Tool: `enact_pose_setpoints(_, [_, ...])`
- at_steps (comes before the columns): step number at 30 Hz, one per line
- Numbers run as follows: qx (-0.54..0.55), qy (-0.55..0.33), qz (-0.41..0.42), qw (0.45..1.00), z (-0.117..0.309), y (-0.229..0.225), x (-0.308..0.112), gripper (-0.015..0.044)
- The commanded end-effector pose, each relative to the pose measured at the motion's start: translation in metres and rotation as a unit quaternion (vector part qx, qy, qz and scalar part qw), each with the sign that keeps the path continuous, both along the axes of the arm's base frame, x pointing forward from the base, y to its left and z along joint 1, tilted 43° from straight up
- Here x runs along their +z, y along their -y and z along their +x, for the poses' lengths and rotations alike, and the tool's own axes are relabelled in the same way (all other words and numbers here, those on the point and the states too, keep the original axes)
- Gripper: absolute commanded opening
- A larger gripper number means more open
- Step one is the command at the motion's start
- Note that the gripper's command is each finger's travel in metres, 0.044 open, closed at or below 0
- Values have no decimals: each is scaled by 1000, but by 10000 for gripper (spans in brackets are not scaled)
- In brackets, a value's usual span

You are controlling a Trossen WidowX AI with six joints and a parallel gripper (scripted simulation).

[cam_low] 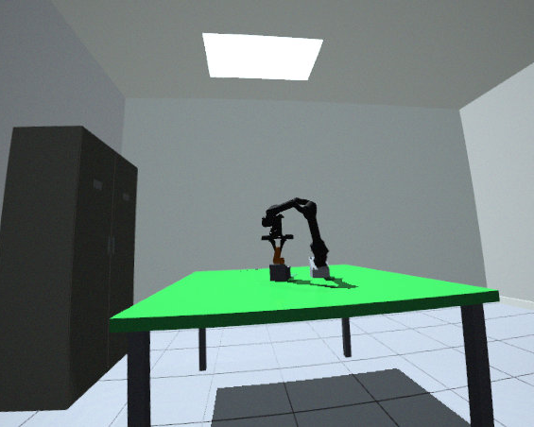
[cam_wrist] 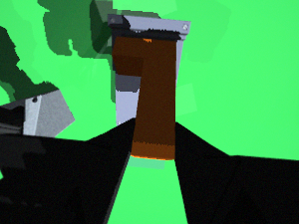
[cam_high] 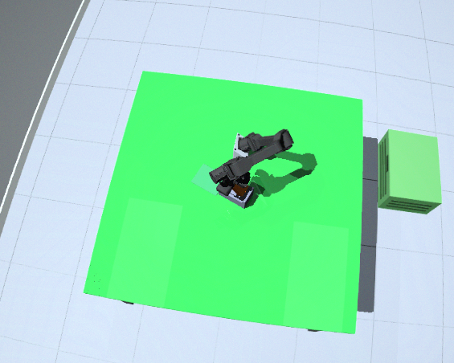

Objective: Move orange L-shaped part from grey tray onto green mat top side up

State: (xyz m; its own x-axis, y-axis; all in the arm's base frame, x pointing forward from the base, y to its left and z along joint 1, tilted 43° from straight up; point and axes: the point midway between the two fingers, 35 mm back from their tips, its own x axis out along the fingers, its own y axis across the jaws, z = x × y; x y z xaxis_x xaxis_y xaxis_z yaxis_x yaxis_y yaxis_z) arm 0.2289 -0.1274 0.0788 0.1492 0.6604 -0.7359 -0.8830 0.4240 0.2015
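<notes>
My gripper [cam_low: 278, 247] [cam_wrist: 153, 124] points down and is shut on the orange part's upper end. The orange L-shaped part [cam_high: 240, 190] [cam_low: 278, 256] [cam_wrist: 158, 94] hangs upright between the fingers, its L-shaped end lowest, over the grey tray [cam_high: 233, 201] [cam_low: 280, 273] [cam_wrist: 161, 25]. The L-shaped end is close to the tray's top edge; whether it touches is hard to tell. The part and arm cover much of the tray's pocket. The pale green mat [cam_high: 205, 177] lies beside the tray, on its left in the top view, partly under the arm in that view.
The arm's light base [cam_high: 239, 149] [cam_low: 320, 272] [cam_wrist: 52, 111] stands on the green table [cam_high: 177, 100] [cam_low: 384, 288] near the tray. The arm arches over from it. Two paler rectangles mark the table's lower part in the top view. A cabinet [cam_high: 412, 169] [cam_low: 36, 260] stands off the table.
</notes>
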Motion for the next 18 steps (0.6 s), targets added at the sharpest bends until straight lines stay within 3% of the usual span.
enact_pose_setpoints(1, [0,-2,-1,1000,-10,10,-13,0])
enact_pose_setpoints(18, [0,-3,-3,1000,-58,64,-70,0])
